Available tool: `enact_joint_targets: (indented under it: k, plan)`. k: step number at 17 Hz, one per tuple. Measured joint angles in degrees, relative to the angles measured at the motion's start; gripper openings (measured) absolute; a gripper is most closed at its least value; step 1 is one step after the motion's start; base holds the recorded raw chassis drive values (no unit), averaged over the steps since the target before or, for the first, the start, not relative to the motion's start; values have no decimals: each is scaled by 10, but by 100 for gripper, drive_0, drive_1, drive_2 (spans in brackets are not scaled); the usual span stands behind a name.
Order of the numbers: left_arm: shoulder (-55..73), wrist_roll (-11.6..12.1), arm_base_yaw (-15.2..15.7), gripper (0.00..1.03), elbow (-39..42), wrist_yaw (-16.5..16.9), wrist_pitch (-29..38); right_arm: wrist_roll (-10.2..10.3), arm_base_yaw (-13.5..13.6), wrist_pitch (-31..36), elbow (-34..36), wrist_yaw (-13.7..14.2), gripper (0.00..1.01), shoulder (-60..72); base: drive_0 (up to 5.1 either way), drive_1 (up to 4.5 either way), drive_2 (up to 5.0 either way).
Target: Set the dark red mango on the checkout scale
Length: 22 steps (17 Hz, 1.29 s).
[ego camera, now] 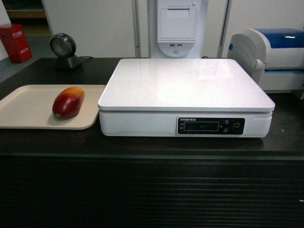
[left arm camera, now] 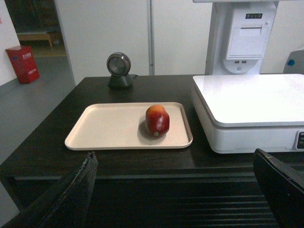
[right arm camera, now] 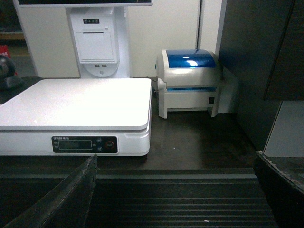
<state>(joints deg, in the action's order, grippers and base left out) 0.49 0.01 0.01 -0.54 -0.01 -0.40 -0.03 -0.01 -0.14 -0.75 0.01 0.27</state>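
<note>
- Leftmost, the dark red mango (ego camera: 68, 102) lies untouched on the beige tray (ego camera: 28, 111).
- Centre, the scale (ego camera: 185, 83) on the checkout (ego camera: 152, 190) is bare; nothing done.
- Both the left gripper (left arm camera: 178, 190) and the right gripper (right arm camera: 178, 190) hang spread wide, empty, short of the near counter edge.

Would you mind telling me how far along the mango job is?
Nothing is done yet: the mango lies on the beige tray, and the scale top is bare. Nothing is in hand; both grippers, left and right, are open and short of the counter. Grasping, lifting and placing all remain.
</note>
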Motion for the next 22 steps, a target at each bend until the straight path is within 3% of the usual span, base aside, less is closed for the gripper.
enact_joint_targets:
  k: [13,14,15,16,17,18,20,22]
  plan:
    - [0,0,0,98,0,0,2,0,0,-1,0,0,98,0,0,0,0]
    - [7,-10,-11,98,-9,-29,-34,0,0,-1,0,0,98,0,0,0,0]
    - [55,-37,-64,98,-40,-122,-104,0,0,-1,0,0,98,0,0,0,0]
    - [119,-58,-129,98,-73,-208,-125,0,0,0,0,-1,98,0,0,0,0]
    - [149,-62,-171,98,-90,-264,-104,0,0,0,0,0,98,0,0,0,0]
    - [177,-63,-191,98,-108,-304,-72,0,0,-1,0,0,98,0,0,0,0]
    - [238,-57,-173,98,-138,-288,0,0,0,-1,0,0,98,0,0,0,0]
    - [367,-29,-108,98,-163,-207,113,0,0,-1,0,0,98,0,0,0,0]
